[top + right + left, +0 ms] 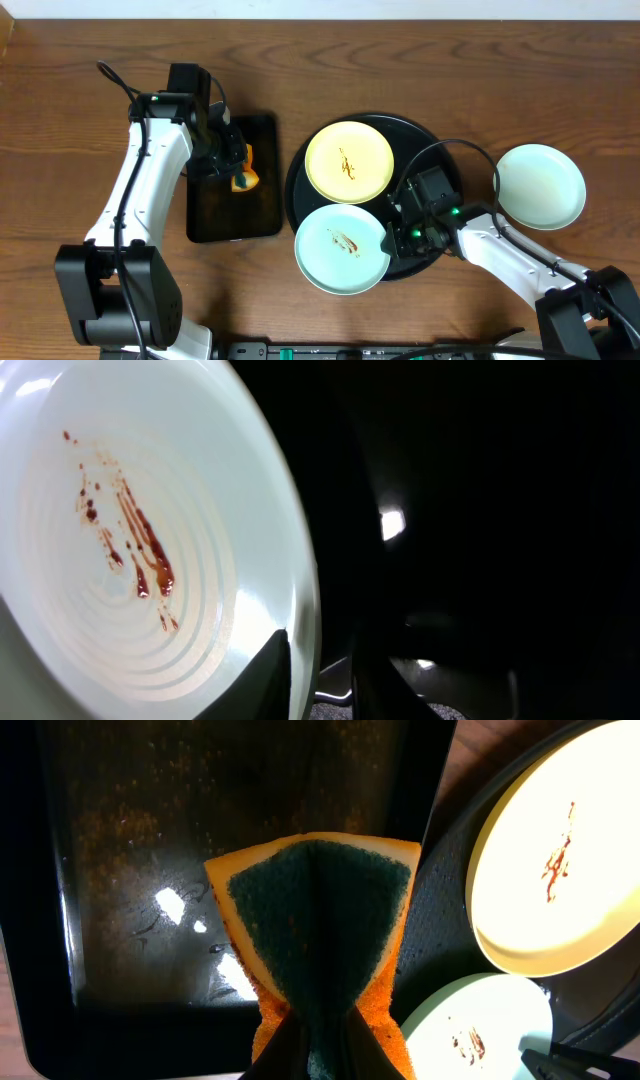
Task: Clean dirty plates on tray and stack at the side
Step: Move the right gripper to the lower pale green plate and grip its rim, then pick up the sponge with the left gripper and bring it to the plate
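Observation:
The round black tray (425, 135) holds a pale yellow plate (348, 160) with a brown smear. A mint-white plate (340, 248) with a brown smear sits at the tray's front left and overhangs its edge. My right gripper (395, 235) is closing on that plate's right rim, one finger inside and one outside, as the right wrist view shows (325, 670). A second mint-white plate (540, 185) lies on the table to the right of the tray, with no smear visible. My left gripper (235, 165) is shut on an orange sponge with a green scouring face (315, 910).
A small black rectangular tray (215, 215) lies left of the round tray, under the sponge; it shows wet in the left wrist view (120, 870). A black cable loops over the round tray's right side (470, 150). The wooden table edge runs along the back.

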Tool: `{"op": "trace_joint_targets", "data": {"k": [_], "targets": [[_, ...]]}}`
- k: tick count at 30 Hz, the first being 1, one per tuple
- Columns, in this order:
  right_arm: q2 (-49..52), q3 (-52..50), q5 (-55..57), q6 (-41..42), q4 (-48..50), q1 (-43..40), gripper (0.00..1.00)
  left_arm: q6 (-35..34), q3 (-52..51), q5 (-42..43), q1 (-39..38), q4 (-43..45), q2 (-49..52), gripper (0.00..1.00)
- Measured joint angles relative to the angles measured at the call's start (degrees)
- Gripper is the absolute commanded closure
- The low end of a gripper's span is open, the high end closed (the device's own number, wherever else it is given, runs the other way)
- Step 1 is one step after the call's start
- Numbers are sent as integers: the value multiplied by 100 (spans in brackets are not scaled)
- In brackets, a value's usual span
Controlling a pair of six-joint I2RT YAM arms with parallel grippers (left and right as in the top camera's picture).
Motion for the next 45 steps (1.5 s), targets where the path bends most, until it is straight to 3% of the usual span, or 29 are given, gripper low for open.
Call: {"op": "trace_joint_targets", "data": {"k": [4, 6, 17, 26, 33, 45], "targets": [[0, -15, 46, 94, 13, 0, 98, 0, 0, 0, 0, 0, 0, 92], [0, -17, 90, 146, 37, 0, 99, 0, 0, 0, 0, 0, 0, 92], [-50, 15, 350, 164, -114, -107, 99, 0, 0, -251, -2, 26, 0, 92], [-686, 407, 1683, 57, -695, -426, 99, 15, -229, -726, -2, 468, 66, 92], [-1038, 564, 2649, -11, -697, -490, 99, 201, -262, -739, -2, 544, 708, 92], [-1036, 564, 2892, -13, -826, -490, 99, 221, -267, -730, -2, 538, 1668, 93]]}}
